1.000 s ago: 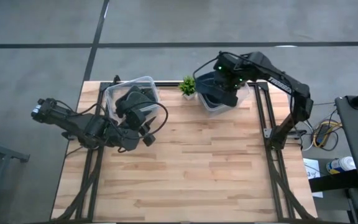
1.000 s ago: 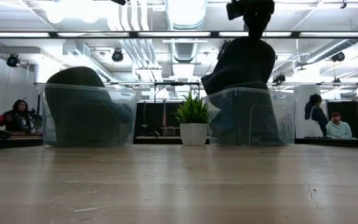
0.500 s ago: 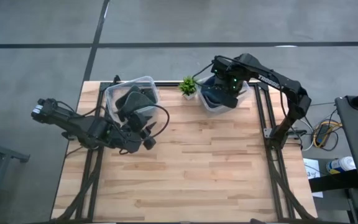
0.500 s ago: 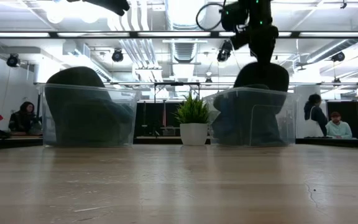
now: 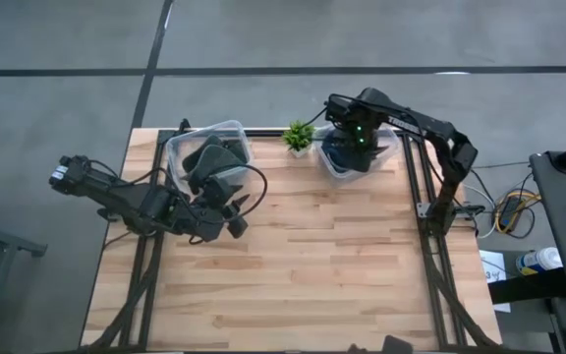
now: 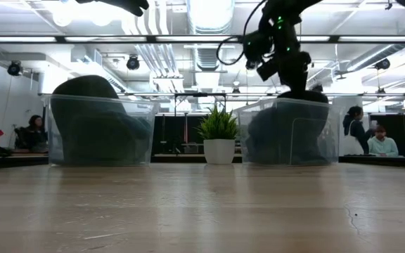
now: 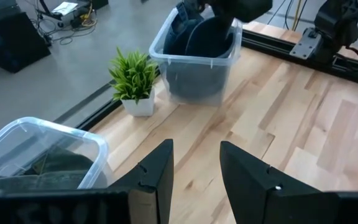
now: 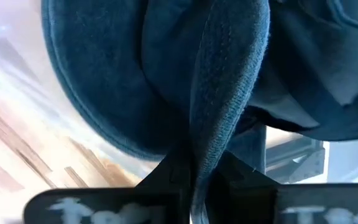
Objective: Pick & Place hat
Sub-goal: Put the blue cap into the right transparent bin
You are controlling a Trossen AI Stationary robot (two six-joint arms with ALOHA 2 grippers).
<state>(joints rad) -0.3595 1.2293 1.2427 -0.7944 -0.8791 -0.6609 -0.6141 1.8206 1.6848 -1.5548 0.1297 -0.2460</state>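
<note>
A: Gripper on the right arm (image 5: 355,141) sits low over the right-hand clear bin (image 5: 340,167) at the far edge of the desk (image 5: 303,265); its fingers are pinched together on a fold of a dark blue hat (image 8: 166,81); the wrist view shows the cloth's edge running down between the two dark fingers (image 8: 166,174) and the rest of the hat spreading just beyond them.

B: Hat inside the bin, then, or above it?

A: Inside, mostly; from the low view the dark mass (image 6: 280,137) fills the bin behind its clear wall, with a little of it rising to the rim where the gripper (image 6: 287,67) comes down from above; the hat lies directly under and ahead of the fingers, touching them.

B: Left gripper?

A: Left gripper (image 5: 226,202) hangs above the desk just in front of the left-hand clear bin (image 5: 180,147); its fingers (image 7: 157,171) stand apart with bare wood showing between them; they hold nothing; another dark hat (image 5: 214,155) lies in that bin, near the gripper but not touching it.

B: Anything between the bins?

A: Small green plant in a white pot (image 5: 297,138), standing upright between the two bins at the desk's far edge, just beside the right-hand one; people sit at benches in the room beyond, at either side of the low view (image 6: 380,144).
</note>
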